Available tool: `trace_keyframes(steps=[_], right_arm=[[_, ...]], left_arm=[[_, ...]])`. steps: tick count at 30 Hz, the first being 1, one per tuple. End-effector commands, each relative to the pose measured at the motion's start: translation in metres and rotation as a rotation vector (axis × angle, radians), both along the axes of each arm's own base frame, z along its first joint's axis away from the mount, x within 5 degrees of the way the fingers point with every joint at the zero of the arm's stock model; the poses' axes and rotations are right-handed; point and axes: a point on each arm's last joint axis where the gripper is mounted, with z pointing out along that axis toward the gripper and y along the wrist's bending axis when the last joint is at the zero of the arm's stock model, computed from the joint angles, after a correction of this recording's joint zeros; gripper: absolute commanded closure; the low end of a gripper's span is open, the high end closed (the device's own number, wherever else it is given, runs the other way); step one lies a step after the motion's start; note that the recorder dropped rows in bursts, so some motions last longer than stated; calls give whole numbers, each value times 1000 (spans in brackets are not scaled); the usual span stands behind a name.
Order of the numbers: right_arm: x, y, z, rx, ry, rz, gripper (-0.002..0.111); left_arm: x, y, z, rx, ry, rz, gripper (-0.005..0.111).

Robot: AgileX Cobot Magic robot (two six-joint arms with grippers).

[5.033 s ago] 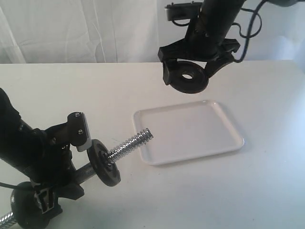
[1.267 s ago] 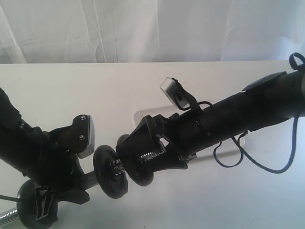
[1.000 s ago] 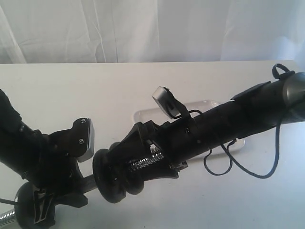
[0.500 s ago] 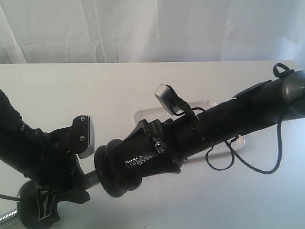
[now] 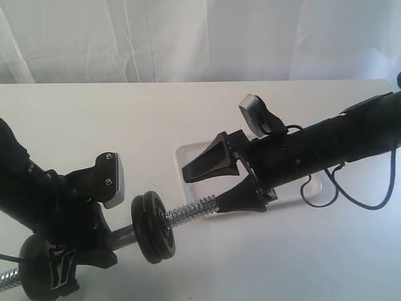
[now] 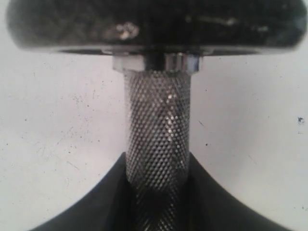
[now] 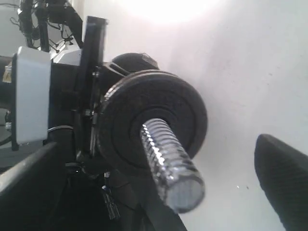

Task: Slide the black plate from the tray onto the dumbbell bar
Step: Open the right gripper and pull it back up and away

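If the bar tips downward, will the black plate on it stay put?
Probably slides: the black plate sits on the dumbbell bar with no collar visible outside it, and the right gripper holds its jaws open, clear of it. The coarse thread might snag it. It looks like solid iron, so likely heavy for its size.

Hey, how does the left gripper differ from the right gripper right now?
The left gripper is shut on the bar's knurled middle; the right gripper is open and holds nothing. The left gripper sits on one side of the plate; the right gripper is on the other side, at the threaded end, with the bar's tip between its fingers. Both are black and close to the bar.
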Motion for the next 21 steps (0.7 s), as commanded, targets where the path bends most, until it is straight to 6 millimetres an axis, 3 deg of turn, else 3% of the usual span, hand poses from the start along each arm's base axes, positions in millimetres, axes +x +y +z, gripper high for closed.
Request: trace_keyframes(steps=[1, 7, 10, 12, 13, 14, 15, 16, 17, 21], right_arm=[[8, -22, 3, -48, 53, -52, 3], [22, -48, 8, -119, 84, -110, 3], [27, -56, 10, -123, 85, -138, 11], [28, -59, 11, -112, 99, -166, 31], [29, -60, 13, -110, 118, -184, 51], [29, -61, 14, -107, 119, -190, 63], [30, -63, 17, -97, 111, -205, 87], [32, -64, 20, -87, 93, -210, 99], [33, -64, 31, -69, 30, -208, 108], [20, -65, 81, -20, -182, -210, 108]], left_arm=[[2, -8, 26, -140, -2, 75, 107], [1, -10, 27, -160, 12, 89, 107], [-1, -10, 27, -158, 17, 51, 107], [-3, -10, 26, -154, 11, -7, 107], [-3, -10, 26, -154, 10, -9, 107], [-3, -10, 26, -154, 10, -9, 107], [-3, -10, 26, -153, 12, -9, 107], [-3, -10, 25, -151, 18, -10, 107], [-2, -11, 20, -143, 35, -10, 107], [-2, -12, 16, -140, 61, -18, 107]])
